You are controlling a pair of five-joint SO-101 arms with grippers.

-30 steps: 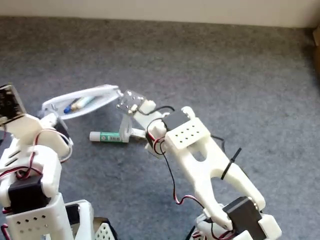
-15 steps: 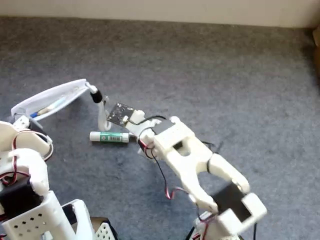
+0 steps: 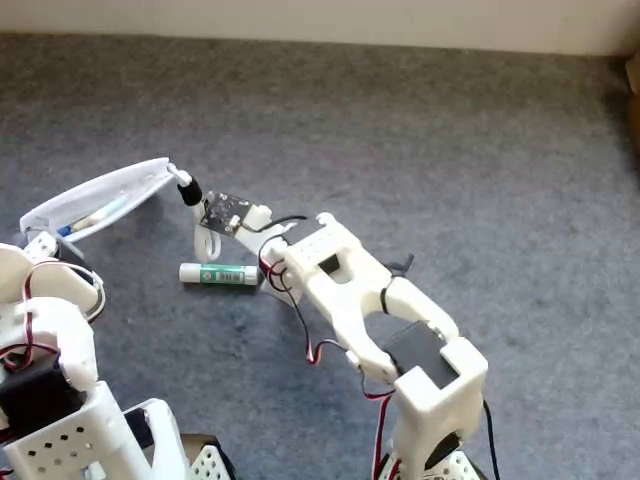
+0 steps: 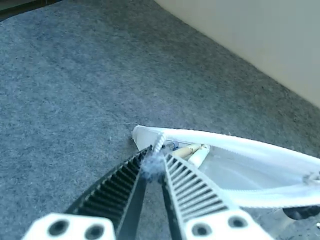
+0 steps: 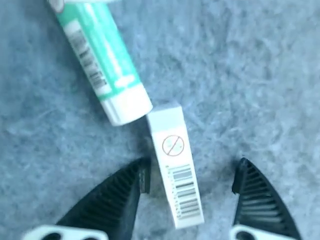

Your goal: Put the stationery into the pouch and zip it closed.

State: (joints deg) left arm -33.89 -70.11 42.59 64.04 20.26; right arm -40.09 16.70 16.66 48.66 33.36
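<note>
Grey carpet point(image 3: 450, 150), glue stick point(image 3: 218, 273) flat, left-to-right.

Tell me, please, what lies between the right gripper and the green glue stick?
A small white box lies there, one end inside the open right gripper, the other close by the glue stick, as the right wrist view shows.

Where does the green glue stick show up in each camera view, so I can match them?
High view: the glue stick lies on the grey carpet, below the right end of the pouch.
Left wrist view: this camera faces the open pouch instead, pinched by the left gripper.
Right wrist view: beyond the open right gripper, its white end beside a small white box.
Shared landmark: the grey carpet; the pouch links high and left wrist views.
</note>
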